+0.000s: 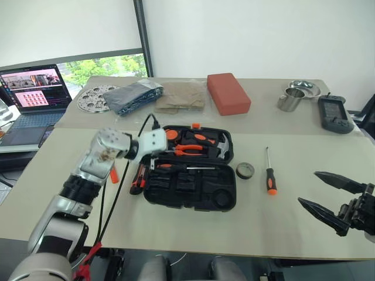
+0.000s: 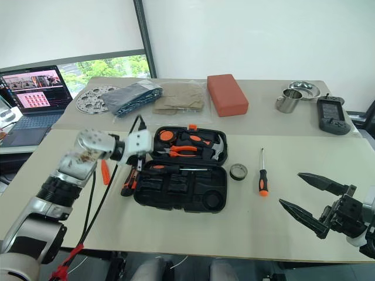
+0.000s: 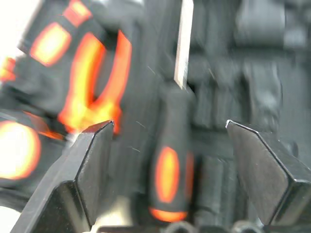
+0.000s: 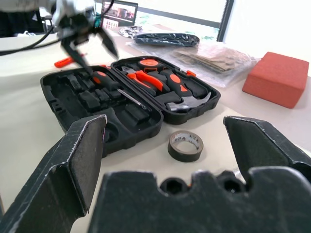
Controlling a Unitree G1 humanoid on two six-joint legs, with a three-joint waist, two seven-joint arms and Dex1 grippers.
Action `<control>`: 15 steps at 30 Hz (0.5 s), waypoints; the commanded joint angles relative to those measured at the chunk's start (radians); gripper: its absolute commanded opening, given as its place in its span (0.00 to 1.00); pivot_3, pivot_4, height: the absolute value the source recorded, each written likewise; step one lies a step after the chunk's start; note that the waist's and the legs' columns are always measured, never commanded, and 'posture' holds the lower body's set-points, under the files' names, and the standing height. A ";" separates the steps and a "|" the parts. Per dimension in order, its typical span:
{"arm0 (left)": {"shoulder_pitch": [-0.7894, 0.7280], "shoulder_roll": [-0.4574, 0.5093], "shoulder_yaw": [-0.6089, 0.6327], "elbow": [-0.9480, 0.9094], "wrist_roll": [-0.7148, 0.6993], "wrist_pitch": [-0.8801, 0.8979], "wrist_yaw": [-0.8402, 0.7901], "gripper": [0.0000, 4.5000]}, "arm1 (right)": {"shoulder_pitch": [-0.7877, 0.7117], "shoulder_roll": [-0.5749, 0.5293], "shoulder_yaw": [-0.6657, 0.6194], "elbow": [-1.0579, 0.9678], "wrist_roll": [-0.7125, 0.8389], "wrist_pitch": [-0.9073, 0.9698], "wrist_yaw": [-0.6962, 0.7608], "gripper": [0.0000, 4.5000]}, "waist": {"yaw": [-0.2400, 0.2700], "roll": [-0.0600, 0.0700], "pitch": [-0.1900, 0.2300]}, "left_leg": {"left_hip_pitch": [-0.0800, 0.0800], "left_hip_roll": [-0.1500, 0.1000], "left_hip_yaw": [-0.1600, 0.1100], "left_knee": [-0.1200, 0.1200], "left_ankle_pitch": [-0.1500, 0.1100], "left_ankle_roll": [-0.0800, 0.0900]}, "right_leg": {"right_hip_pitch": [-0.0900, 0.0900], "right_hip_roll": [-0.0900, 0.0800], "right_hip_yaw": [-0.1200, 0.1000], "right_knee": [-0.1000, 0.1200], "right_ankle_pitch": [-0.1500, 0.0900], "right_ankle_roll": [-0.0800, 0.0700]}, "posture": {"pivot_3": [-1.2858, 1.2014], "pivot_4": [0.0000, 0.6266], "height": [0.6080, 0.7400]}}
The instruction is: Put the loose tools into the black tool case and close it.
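The right gripper (image 1: 328, 202) is closest, low over the near right part of the table (image 1: 281, 228). Its two black fingers are wide apart with nothing between them.

The black tool case (image 1: 190, 167) lies open in the middle of the table. One long screwdriver (image 4: 114, 87) lies in the near half of the case, along the edge by the hinge. The far half holds pliers (image 1: 190, 150) and a hammer (image 1: 220, 146).

The left gripper (image 4: 87, 43) hangs just above the left end of the case, over that screwdriver's handle. Its fingers are apart and hold nothing.

A second long screwdriver (image 1: 270, 174) lies on the table, right of the case. A small dark tape roll (image 1: 245, 170) sits between that screwdriver and the case. The utility knife (image 1: 137, 178) lies right beside the case's left edge. A small orange screwdriver (image 1: 114, 174) lies a little further left, partly hidden by the left arm.
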 commanded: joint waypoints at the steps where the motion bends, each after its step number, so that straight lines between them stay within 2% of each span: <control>1: -0.011 -0.072 0.039 -0.022 -0.079 0.059 0.035 0.82 | -0.014 -0.013 -0.004 0.010 -0.006 -0.019 0.015 1.00 | 0.005 0.001 0.000 | 0.000 0.000 -0.001 0.000 0.000 0.000 | 0.000 0.000 0.000 0.000 0.000 0.000 | 0.52 0.24 1.00; 3: 0.010 -0.135 0.061 0.025 -0.115 0.060 0.063 0.74 | -0.015 -0.005 -0.001 0.009 -0.010 -0.024 0.016 1.00 | 0.009 0.001 -0.001 | -0.002 -0.001 -0.002 0.000 0.000 0.000 | 0.000 0.000 0.000 -0.001 0.000 0.000 | 0.52 0.24 1.00; 9: 0.052 -0.195 0.095 0.205 -0.131 -0.107 0.060 0.24 | -0.003 0.003 -0.007 -0.010 -0.007 -0.021 0.010 1.00 | -0.001 0.001 0.000 | -0.003 -0.001 -0.007 0.001 0.000 0.000 | 0.000 0.003 0.001 0.000 0.000 0.000 | 0.52 0.24 1.00; 11: 0.063 -0.209 0.098 0.262 -0.134 -0.161 0.046 0.11 | 0.003 0.005 -0.010 -0.015 -0.005 -0.020 0.007 1.00 | -0.002 0.001 0.000 | -0.003 -0.001 -0.008 0.001 0.000 0.000 | 0.000 0.003 0.001 0.000 0.000 0.000 | 0.52 0.24 1.00; 12: 0.068 -0.215 0.094 0.297 -0.124 -0.201 0.040 0.00 | 0.007 0.007 -0.011 -0.019 -0.005 -0.021 0.005 1.00 | -0.001 0.001 0.000 | -0.003 -0.001 -0.008 0.002 0.000 0.000 | 0.000 0.003 0.001 0.000 0.000 0.000 | 0.52 0.24 1.00; 15: 0.050 -0.235 0.087 0.393 -0.101 -0.272 0.043 0.00 | 0.007 0.007 -0.010 -0.020 -0.004 -0.020 0.003 1.00 | -0.001 0.001 0.000 | -0.003 -0.001 -0.008 0.002 0.000 0.000 | 0.001 0.003 0.001 0.000 0.000 0.000 | 0.52 0.24 1.00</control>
